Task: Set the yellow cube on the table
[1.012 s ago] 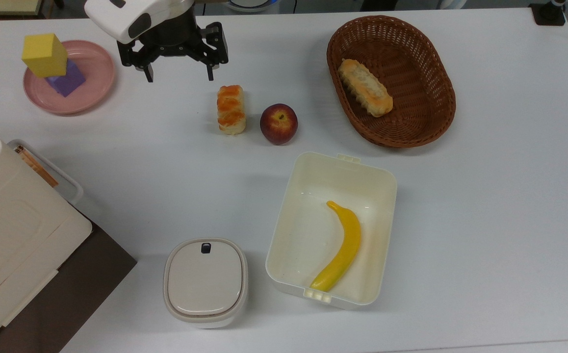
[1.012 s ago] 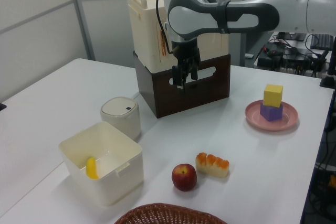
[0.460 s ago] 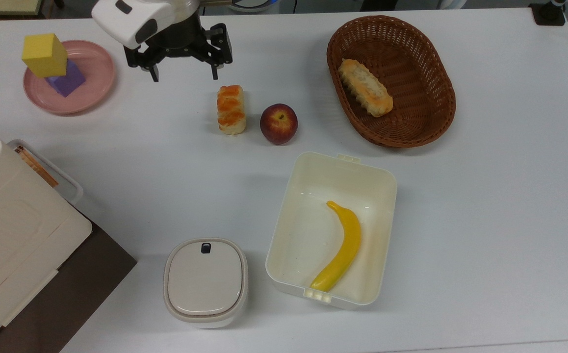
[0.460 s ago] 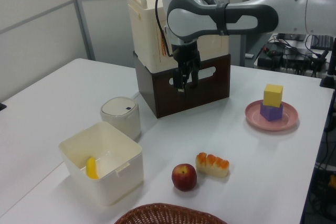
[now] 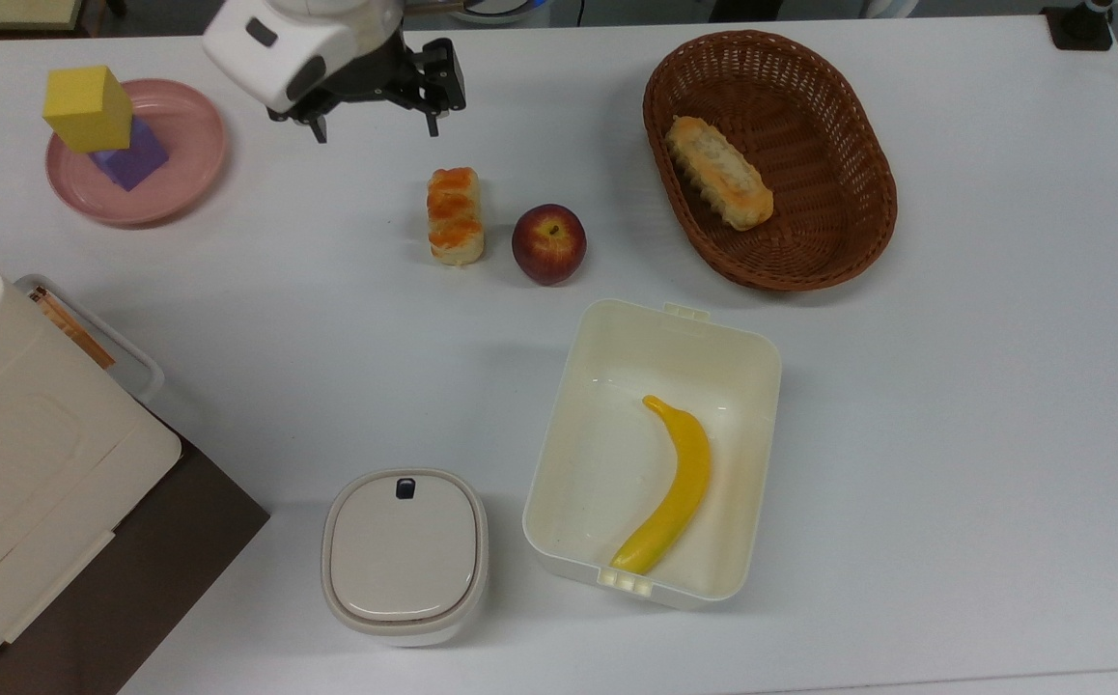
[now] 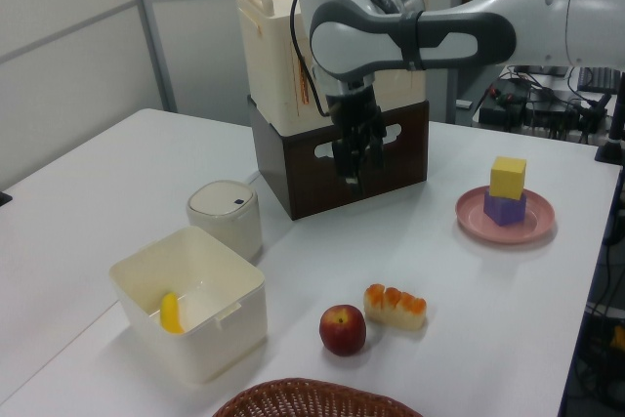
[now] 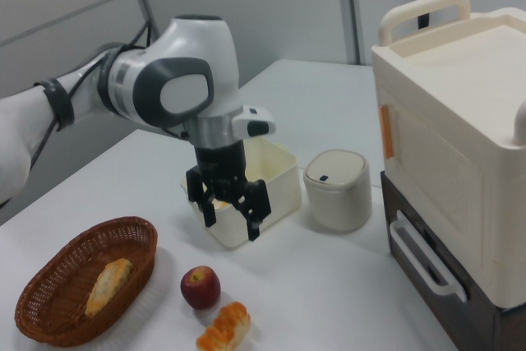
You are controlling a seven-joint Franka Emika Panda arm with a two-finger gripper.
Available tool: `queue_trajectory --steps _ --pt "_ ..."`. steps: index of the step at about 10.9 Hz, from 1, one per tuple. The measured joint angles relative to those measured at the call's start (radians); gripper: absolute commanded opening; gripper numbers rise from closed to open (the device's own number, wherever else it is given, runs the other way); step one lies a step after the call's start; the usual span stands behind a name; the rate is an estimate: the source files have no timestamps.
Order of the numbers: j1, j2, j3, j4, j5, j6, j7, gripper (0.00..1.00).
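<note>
Two cubes sit stacked on the plate at the top view's left: the yellow cube on top, a purple cube under it. The gripper hangs in the air above the table, its fingers spread apart and holding nothing. In the top view the yellow cube lies to the picture's left of the gripper, a little apart, with the plate's rim between them. In the left view the order flips: the gripper is in front of the brown crate, and the yellow cube stands off to the left view's right.

The cube has no long axis to speak of; its faces look turned slightly off the table edges in the top view, so the fingers would likely need to line up with one pair of flat sides. Nothing stands in the straight path between gripper and cube. The purple cube beneath is the thing to mind: a low or skewed grasp could nudge it or drag it off the plate.

Farther off are a pastry, an apple, a basket holding a bread roll, a tub with a banana, and a lidded pot. Bare table around the plate leaves plenty of room to set the cube down.
</note>
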Motion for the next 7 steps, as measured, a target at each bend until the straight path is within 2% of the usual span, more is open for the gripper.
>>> queue_trajectory --steps 7 --pt "0.041 0.133 0.002 -0.101 -0.007 -0.004 -0.036 1.00"
